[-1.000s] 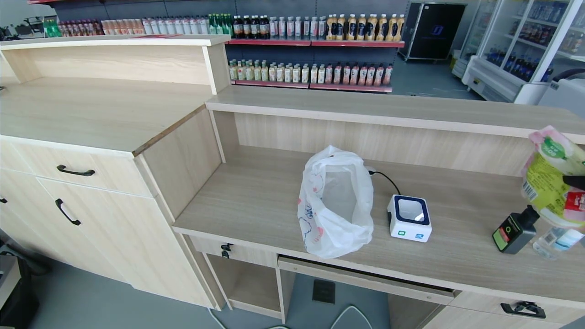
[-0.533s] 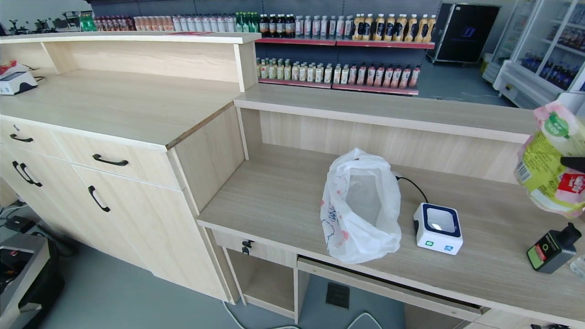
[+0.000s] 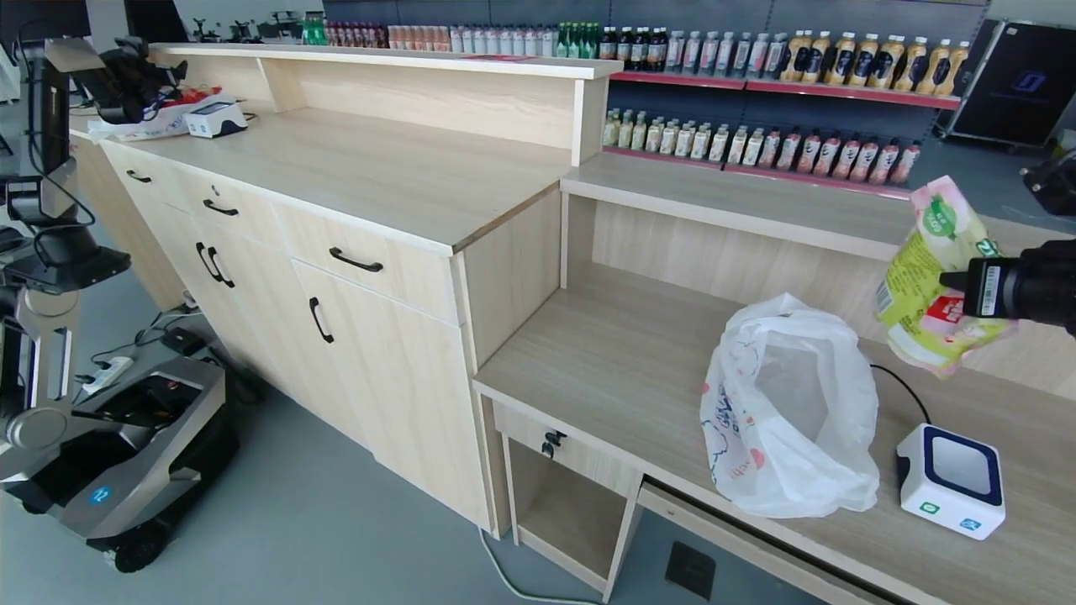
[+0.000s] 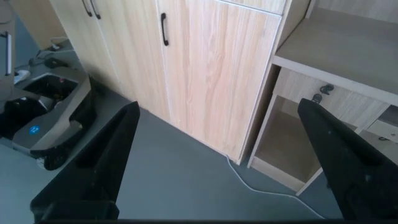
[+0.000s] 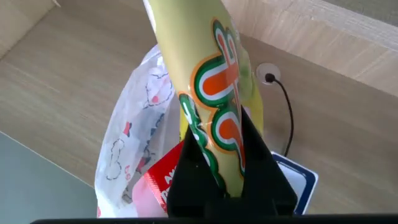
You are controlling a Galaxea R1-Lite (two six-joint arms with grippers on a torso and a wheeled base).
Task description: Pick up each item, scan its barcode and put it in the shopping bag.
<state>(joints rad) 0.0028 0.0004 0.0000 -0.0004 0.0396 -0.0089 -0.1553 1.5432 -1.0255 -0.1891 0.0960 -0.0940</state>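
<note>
One step is thought to be in hand: an item is being carried to the bag, and it has not yet been put away.

The counter (image 3: 622, 353) is spread out below the right pincer (image 5: 224, 186). The bag (image 3: 790, 412) is stood on it, below that pincer and a little to its left, with its mouth open and turned up. The packet (image 3: 929, 269) is pinched tight between the right pincer's fingers. It is held tilted in the air, well above the counter, and nothing else is touched by it. The scanner (image 3: 952, 481) is set just beside the bag, well below the pincer, with its window faced up.

For the next move, the packet will likely need to be brought down until it is near the bag's mouth. What looks like a barcode is seen on the packet's edge on the bag's side. The grip should be kept firm, since the packet is soft and could slip. After that, the packet can be let go. The bag is thin and floppy, so it could be knocked flat if it is bumped.

The left pincer (image 4: 211, 162) is spread wide with nothing in it. It is held well apart from the right pincer, to its left, over the floor by the cupboard doors.
</note>
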